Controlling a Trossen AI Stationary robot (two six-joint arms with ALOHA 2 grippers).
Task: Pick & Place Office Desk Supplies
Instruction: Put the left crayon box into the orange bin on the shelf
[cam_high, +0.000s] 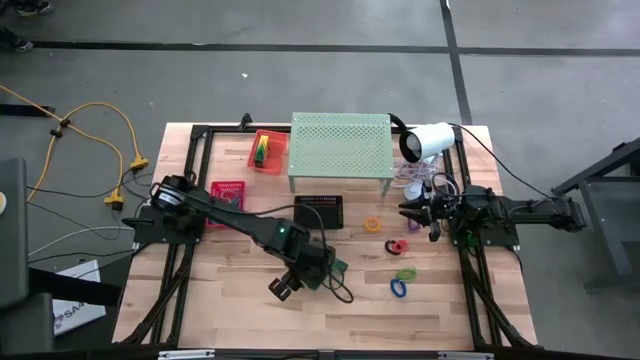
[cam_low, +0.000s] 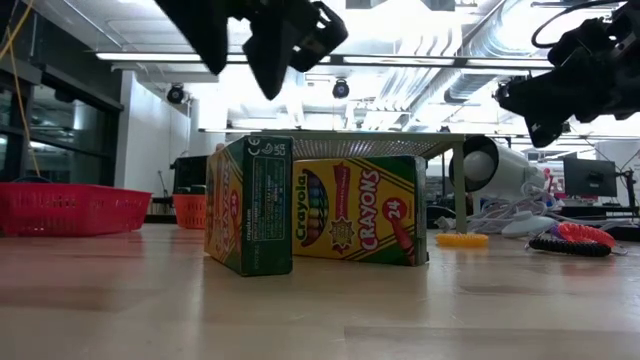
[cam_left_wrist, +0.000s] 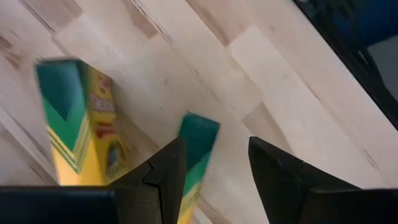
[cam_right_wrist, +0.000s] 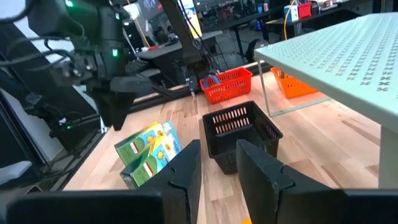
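The left gripper (cam_left_wrist: 214, 171) hovered with fingers apart and empty above two crayon boxes (cam_low: 315, 213) lying near table centre, seemingly before a pick needing descent, while the right gripper (cam_right_wrist: 217, 168) waited far right, slightly parted and empty.

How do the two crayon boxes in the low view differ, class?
The nearer crayon box turns a green side panel to the low camera; the farther crayon box shows its yellow front, reading Crayons 24. The nearer one partly hides the farther. Both lie on their long narrow sides.
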